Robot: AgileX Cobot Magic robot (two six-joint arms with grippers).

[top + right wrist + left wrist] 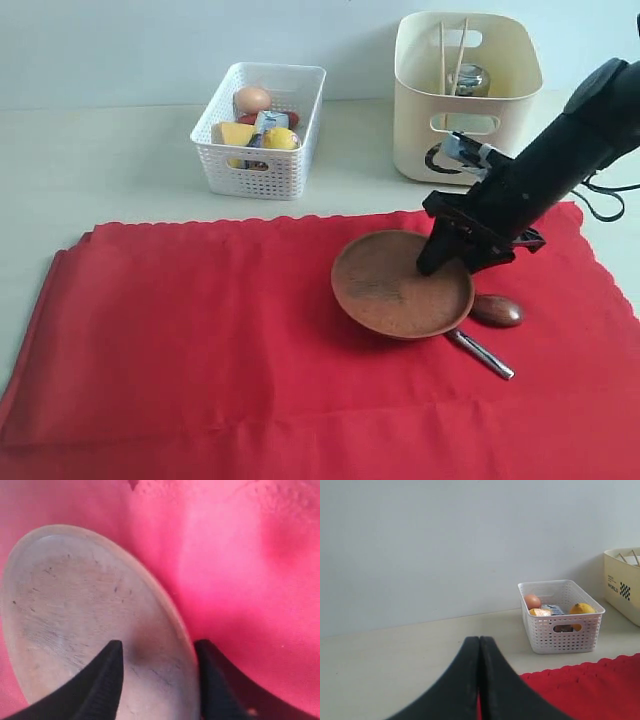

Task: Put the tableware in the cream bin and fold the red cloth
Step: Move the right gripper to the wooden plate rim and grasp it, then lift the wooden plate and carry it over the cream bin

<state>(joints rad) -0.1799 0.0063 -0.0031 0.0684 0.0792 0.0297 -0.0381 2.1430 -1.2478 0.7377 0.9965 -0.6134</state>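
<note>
Ribbed black right gripper (159,650), jaws apart, straddles the rim of the round, grainy brown plate (385,290); left gripper (479,642) pinched together

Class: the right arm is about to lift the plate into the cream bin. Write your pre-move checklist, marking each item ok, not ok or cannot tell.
1. Right gripper straddles the plate rim: ok.
2. Jaws closed on the rim: not ok, they stand apart.
3. Room in the cream bin: cannot tell; chopsticks and cup are inside.
4. Spoon and knife free of the plate: cannot tell, both lie at its edge.
5. Left gripper away from the plate: ok, shut.
</note>
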